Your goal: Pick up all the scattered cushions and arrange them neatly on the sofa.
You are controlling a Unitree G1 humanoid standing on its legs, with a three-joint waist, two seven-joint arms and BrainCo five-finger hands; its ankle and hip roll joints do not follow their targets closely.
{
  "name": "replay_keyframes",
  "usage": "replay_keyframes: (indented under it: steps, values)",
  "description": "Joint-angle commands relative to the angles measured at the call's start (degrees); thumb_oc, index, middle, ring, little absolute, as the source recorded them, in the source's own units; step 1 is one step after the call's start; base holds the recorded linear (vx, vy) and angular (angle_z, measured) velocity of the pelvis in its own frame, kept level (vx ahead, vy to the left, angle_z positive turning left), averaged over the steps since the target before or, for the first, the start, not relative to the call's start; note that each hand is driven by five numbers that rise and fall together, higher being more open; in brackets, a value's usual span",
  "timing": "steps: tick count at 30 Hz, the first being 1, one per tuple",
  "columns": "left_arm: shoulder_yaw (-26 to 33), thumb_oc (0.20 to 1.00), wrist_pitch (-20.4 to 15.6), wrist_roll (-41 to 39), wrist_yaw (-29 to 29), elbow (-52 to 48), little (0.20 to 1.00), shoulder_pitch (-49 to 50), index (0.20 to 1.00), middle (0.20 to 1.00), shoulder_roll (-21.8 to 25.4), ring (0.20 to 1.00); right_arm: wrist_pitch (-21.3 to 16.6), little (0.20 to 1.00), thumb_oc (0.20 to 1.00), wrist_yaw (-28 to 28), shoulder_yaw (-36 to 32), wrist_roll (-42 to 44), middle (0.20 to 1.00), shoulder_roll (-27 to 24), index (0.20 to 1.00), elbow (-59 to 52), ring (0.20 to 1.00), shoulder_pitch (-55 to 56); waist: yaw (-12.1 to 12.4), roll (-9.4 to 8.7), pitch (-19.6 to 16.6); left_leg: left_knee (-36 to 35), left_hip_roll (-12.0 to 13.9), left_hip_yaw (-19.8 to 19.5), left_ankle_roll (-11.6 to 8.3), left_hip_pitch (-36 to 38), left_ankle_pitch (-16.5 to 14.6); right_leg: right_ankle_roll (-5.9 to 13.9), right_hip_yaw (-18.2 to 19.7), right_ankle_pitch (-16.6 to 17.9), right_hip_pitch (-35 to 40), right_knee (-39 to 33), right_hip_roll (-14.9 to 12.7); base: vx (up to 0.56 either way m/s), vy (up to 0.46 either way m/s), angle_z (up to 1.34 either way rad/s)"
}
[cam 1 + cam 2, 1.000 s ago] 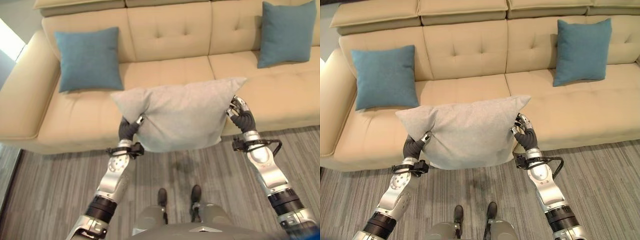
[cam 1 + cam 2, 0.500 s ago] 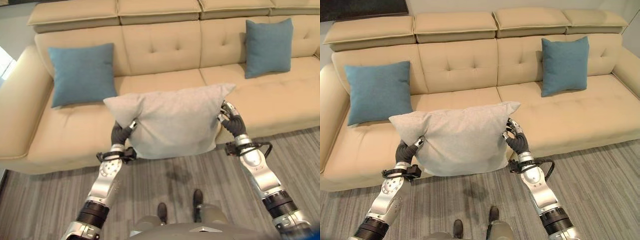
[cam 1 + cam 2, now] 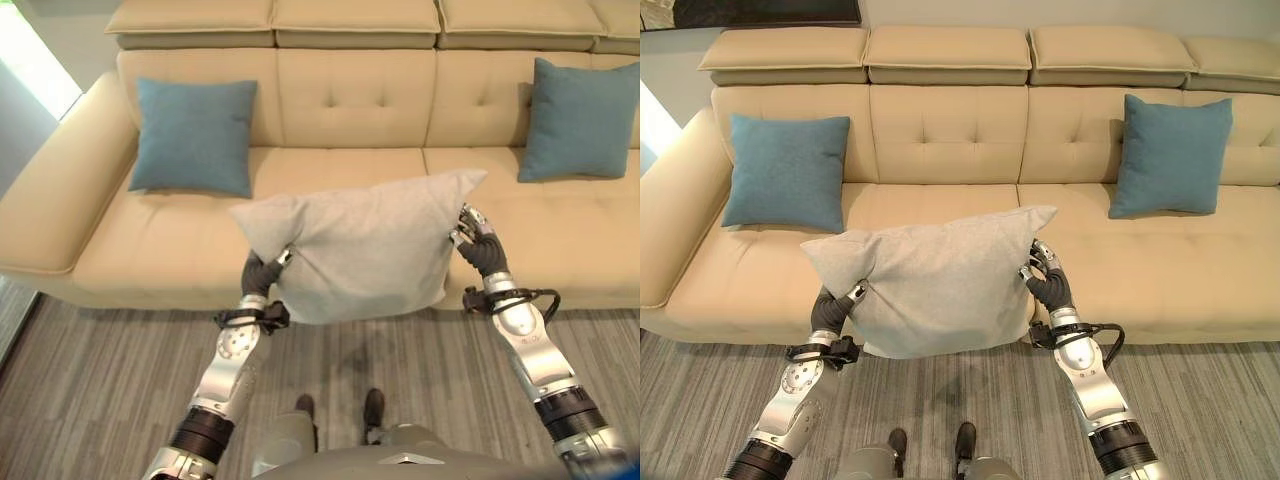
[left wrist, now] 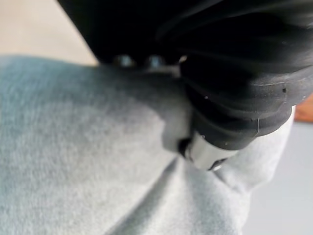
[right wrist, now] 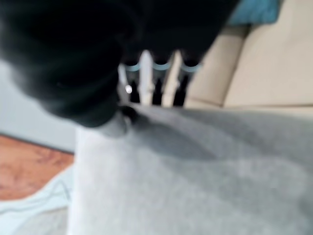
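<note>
While held up in the air in front of the sofa, the grey cushion hangs between both hands, its lower edge over the floor. Left hand: fingers curled into the cushion's left side, gripping the cloth. Right hand: fingers and thumb pinching the cushion's right edge. Two blue cushions: one leaning upright against the backrest at the left end, one leaning likewise towards the right. Striped grey floor beneath.
</note>
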Motion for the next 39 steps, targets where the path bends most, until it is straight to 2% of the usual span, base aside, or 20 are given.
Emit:
replay_keyframes:
  steps: [1,6,8,12,15,16,19,20,21,22,24,25,26,27,29,32,34,35,36,39]
  values:
    - [-1.92,0.2,-4.86,0.14,-3.62,-6.16,0.2,-5.09,0.2,0.2,0.57,0.2,-4.98,0.2,0.2,-0.02,0.83,0.57,0.2,0.1,0.2,-5.24,0.2,-1.88,0.98,0.71,-3.48,-1.23,-1.26,-1.39,-0.93,-1.82,6.1,6.78,3.9,-5.21,3.69,4.74,0.08,0.2,0.085,-0.18]
    - [-1.42,0.2,-4.91,-0.63,-4.44,-7.49,0.2,-3.71,0.2,0.2,0.81,0.2,-4.41,0.2,0.2,1.05,0.72,0.6,0.2,0.98,0.2,-5.26,0.2,-1.35,1.56,0.94,-4.84,-1.17,-2.29,-1.82,0.77,1.24,3.42,7.75,5.62,-7.16,5.81,6.96,-1.99,0.26,0.164,-0.44]
    - [-1.39,0.2,-4.73,-0.54,-4.37,-7.81,0.2,-3.57,0.2,0.2,0.98,0.2,-4.43,0.2,0.2,1.14,0.83,0.04,0.2,1.59,0.2,-5.2,0.2,-1.75,2.12,1.16,-5.07,-0.67,-3.21,-1.24,2.45,2.79,1.51,9.15,5.66,-7.16,5.35,10.49,-3.89,0.22,0.225,-0.3]
    - [-1.45,0.2,-4.82,-0.69,-4.5,-8.47,0.2,-3.4,0.2,0.2,1.89,0.2,-4.61,0.2,0.2,1.73,1.56,-0.21,0.2,2.62,0.2,-5.22,0.2,-3.11,2.26,1.54,-4.39,-1.0,-4.24,0.03,4.81,5.44,-0.27,11.51,7.22,-1.75,-0.11,21.61,-6.04,0.11,0.164,-0.28]
    - [-1.44,0.2,-4.62,0.14,-4.3,-8.66,0.2,-3.32,0.2,0.2,2.44,0.2,-4.49,0.2,0.2,1.81,2.21,-0.44,0.2,3.19,0.2,-5.13,0.2,-3.29,2.28,2.06,-4.09,-1.09,-4.2,0.37,5.57,6.99,-1.68,11.05,6.75,-1.64,-2.85,24.77,-6.61,0.12,0.124,-0.1]
    - [-1.44,0.2,-4.62,0.14,-4.3,-8.66,0.2,-3.3,0.2,0.2,2.44,0.2,-4.48,0.2,0.2,1.81,2.22,-0.44,0.2,3.19,0.2,-5.15,0.2,-3.28,2.28,2.05,-4.09,-1.09,-4.2,0.38,5.56,7.01,-1.71,11.05,6.76,-1.69,-2.86,24.83,-6.61,0.14,0.056,-0.12]
    - [-1.2,0.2,-4.8,0.36,-4.48,-8.19,0.2,-3.18,0.2,0.2,2.55,0.2,-4.48,0.2,0.2,2.01,2.85,-0.18,0.2,2.8,0.2,-4.25,0.2,-4.47,1.62,2.38,-4.09,-3.27,-3.88,0.57,5.01,9.54,-2.45,10.13,4.09,-2.16,-6.4,16.04,-4.9,0.18,0.01,-0.18]
    - [-1.12,0.2,-4.75,0.29,-4.54,-8.0,0.2,-3.18,0.2,0.2,2.41,0.2,-4.52,0.2,0.2,2.1,2.93,-0.11,0.2,2.65,0.2,-4.34,0.2,-4.41,1.02,2.24,-4.02,-3.76,-3.98,0.12,4.77,10.42,-2.66,10.14,4.43,-1.63,-6.53,12.76,-3.82,0.33,-0.069,-0.39]
    - [-0.72,0.2,-4.94,0.33,-4.17,-7.69,0.2,-3.39,0.2,0.2,2.03,0.2,-4.5,0.2,0.2,1.87,3.0,-0.43,0.2,2.16,0.2,-4.51,0.2,-4.78,-0.15,1.69,-3.7,-4.67,-4.42,-1.2,4.27,12.46,-3.26,10.8,5.82,1.32,-8.59,7.54,-1.95,0.28,-0.065,-0.22]
    - [-0.71,0.2,-4.94,0.33,-4.17,-7.69,0.2,-3.39,0.2,0.2,2.02,0.2,-4.5,0.2,0.2,1.87,3.01,-0.43,0.2,2.15,0.2,-4.51,0.2,-4.78,-0.2,1.72,-3.68,-4.68,-4.39,-1.24,4.27,12.5,-3.27,10.8,5.77,1.32,-8.53,7.52,-1.93,0.34,-0.13,0.19]
    - [-1.27,0.2,-5.05,0.4,-4.87,-7.02,0.2,-3.59,0.2,0.2,1.37,0.2,-4.65,0.2,0.2,1.85,2.3,-0.58,0.2,1.73,0.2,-4.61,0.2,-3.81,-0.91,0.87,-4.09,-3.37,-4.39,-2.37,3.53,13.19,-4.77,10.24,9.15,1.19,-6.64,6.54,-1.52,0.24,-0.136,0.52]
    - [-1.3,0.2,-5.06,0.3,-5.11,-6.91,0.2,-3.57,0.2,0.2,1.17,0.2,-4.71,0.2,0.2,1.74,1.75,-0.52,0.2,1.52,0.2,-4.65,0.2,-3.32,-0.89,0.76,-4.43,-2.3,-4.23,-2.5,2.9,12.97,-5.23,9.9,8.82,1.14,-5.89,6.26,-1.43,0.2,-0.137,0.57]
    - [-1.43,0.2,-4.91,-0.2,-5.46,-7.05,0.2,-3.56,0.2,0.2,0.87,0.2,-4.86,0.2,0.2,1.5,0.99,-0.25,0.2,1.16,0.2,-4.83,0.2,-2.87,-0.81,0.52,-4.66,-0.3,-3.98,-2.82,2.04,12.6,-5.22,9.54,8.23,1.04,-5.15,6.04,-1.37,0.22,-0.224,0.54]
    - [-1.83,0.2,-4.65,-0.65,-5.57,-6.87,0.2,-3.94,0.2,0.2,0.71,0.2,-5.3,0.2,0.2,1.16,-0.02,0.63,0.2,0.72,0.2,-5.25,0.2,-2.08,-1.07,-0.16,-4.52,6.43,-2.77,-2.82,0.17,10.15,-3.87,8.38,6.69,0.49,-3.32,5.68,-1.28,0.18,-0.249,0.82]
    - [-2.49,0.2,-4.51,-1.17,-5.65,-7.06,0.2,-4.55,0.2,0.2,0.58,0.2,-5.49,0.2,0.2,0.82,-0.12,1.42,0.2,0.19,0.2,-5.49,0.2,-2.18,-0.66,-1.02,-3.47,15.73,-2.59,-4.24,-0.6,5.56,-2.44,6.81,4.8,-0.23,-1.04,4.87,-1.13,0.14,-0.211,0.64]
    - [-2.4,0.2,-4.11,-0.9,-5.18,-7.01,0.2,-4.51,0.2,0.2,0.44,0.2,-5.16,0.2,0.2,0.8,0.08,1.64,0.2,0.29,0.2,-5.3,0.2,-2.16,-0.3,-1.42,-3.41,12.55,-1.94,-4.08,0.01,4.46,-2.89,6.94,4.61,-0.9,0.28,4.11,-1.37,0.13,-0.044,0.14]
    - [-2.53,0.2,-3.93,-0.54,-4.9,-6.9,0.2,-4.71,0.2,0.2,0.61,0.2,-5.05,0.2,0.2,0.56,-0.38,1.59,0.2,0.22,0.2,-5.38,0.2,-1.83,-0.35,-1.36,-4.2,3.76,0.43,-2.46,-0.17,4.34,-1.56,7.64,4.25,-1.73,1.32,3.31,-1.79,0.21,0.076,0.14]
    - [-2.3,0.2,-4.07,-0.38,-4.13,-7.0,0.2,-4.57,0.2,0.2,0.51,0.2,-4.69,0.2,0.2,0.25,-0.12,1.23,0.2,0.53,0.2,-4.97,0.2,-1.61,0.41,-0.85,-4.23,1.42,0.27,-4.93,-0.58,4.71,-0.38,7.9,4.72,-2.98,1.28,4.29,-1.8,0.18,0.115,0.15]
    - [-2.15,0.2,-4.11,-0.44,-4.36,-7.25,0.2,-4.45,0.2,0.2,0.59,0.2,-4.62,0.2,0.2,0.43,-0.12,1.12,0.2,0.46,0.2,-4.99,0.2,-1.38,0.31,-0.69,-4.25,1.48,0.19,-5.34,-0.84,4.71,-0.14,7.79,4.83,-3.2,1.61,4.57,-1.97,0.18,0.142,0.01]
    - [-1.81,0.2,-4.13,-0.19,-4.89,-8.04,0.2,-3.96,0.2,0.2,1.01,0.2,-4.28,0.2,0.2,0.69,-0.68,0.7,0.2,0.54,0.2,-4.93,0.2,-1.75,0.34,0.11,-5.25,-2.8,-0.52,-4.36,0.02,7.86,-0.24,8.12,5.15,-3.35,2.97,4.46,-2.69,0.21,0.178,-0.26]
